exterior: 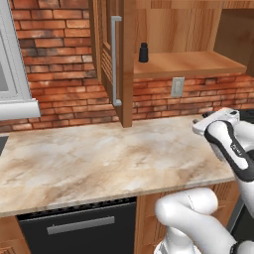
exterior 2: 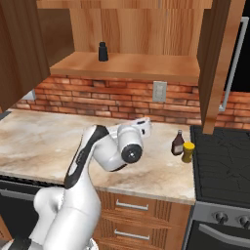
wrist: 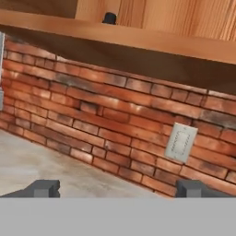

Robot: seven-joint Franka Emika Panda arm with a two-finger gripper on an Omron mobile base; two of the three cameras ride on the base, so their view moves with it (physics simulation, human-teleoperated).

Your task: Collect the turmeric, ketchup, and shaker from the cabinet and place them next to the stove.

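Black cylindrical shaker (exterior 2: pixel 103 52) stands alone on the wooden cabinet shelf (exterior 2: pixel 141 66). Maroon ketchup bottle (exterior 2: pixel 177 143) and yellow-ochre turmeric jar (exterior 2: pixel 188 152) sit touching beside the black stove (exterior 2: pixel 224 156), at its nine o'clock. The gripper (wrist: pixel 117 188) hangs wide open, holding nothing.

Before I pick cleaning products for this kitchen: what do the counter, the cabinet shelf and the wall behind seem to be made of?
The counter looks like polished marbled stone, beige with brown veins, though it could be laminate. The cabinet shelf looks like plain wood with visible grain. The wall looks like red brick with dark mortar lines.
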